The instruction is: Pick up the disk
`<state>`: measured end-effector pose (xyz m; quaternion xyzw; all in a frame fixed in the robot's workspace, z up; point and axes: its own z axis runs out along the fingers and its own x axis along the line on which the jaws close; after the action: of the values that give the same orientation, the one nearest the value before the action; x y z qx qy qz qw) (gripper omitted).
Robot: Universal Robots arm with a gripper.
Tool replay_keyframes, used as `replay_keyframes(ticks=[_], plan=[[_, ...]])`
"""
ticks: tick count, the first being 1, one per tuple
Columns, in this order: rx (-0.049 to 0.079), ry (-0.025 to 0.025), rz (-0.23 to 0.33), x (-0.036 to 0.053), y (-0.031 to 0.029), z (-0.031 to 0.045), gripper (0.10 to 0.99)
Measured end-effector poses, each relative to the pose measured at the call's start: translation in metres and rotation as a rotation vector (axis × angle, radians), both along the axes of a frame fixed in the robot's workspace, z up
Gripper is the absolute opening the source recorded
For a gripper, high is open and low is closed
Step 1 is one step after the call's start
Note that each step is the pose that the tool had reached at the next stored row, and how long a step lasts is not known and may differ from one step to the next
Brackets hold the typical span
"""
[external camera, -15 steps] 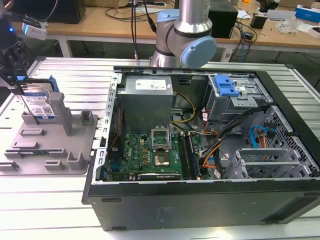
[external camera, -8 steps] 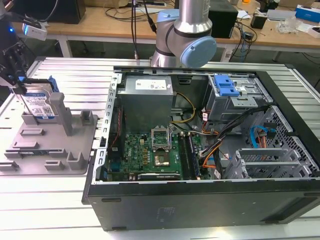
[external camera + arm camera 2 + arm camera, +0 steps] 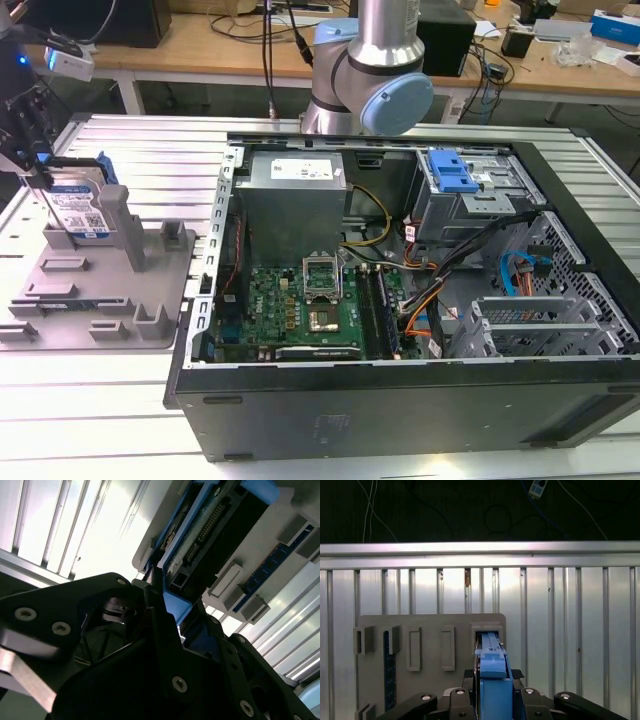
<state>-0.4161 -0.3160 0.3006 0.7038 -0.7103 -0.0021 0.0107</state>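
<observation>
The disk, silver with a white-and-blue label and blue side rails, stands on edge between the posts of the grey holder at the exterior view's left. My gripper comes down on its upper edge from above. In the first wrist view the two black fingers flank the blue rail and press on it, so the gripper is shut on the disk. The second wrist view shows the disk's dark underside with its connector, the gripper at its blue end, and the holder behind.
An open black computer case takes up the middle and the exterior view's right, with a blue-latched drive cage inside. The arm's base rises behind it. The slatted metal table carries everything. A blue strip lies in a holder slot.
</observation>
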Motion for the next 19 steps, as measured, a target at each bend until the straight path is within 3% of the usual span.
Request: replay_keyframes(ticks=[9, 11, 13, 19], plan=[[0.000, -0.0007, 0.000, 0.0001, 0.0000, 0.0024, 0.365], [0.000, -0.0001, 0.000, 0.0000, 0.0000, 0.0086, 0.365], [0.000, 0.0000, 0.000, 0.0000, 0.0000, 0.0222, 0.365], [0.000, 0.0000, 0.000, 0.0000, 0.0000, 0.0529, 0.365]])
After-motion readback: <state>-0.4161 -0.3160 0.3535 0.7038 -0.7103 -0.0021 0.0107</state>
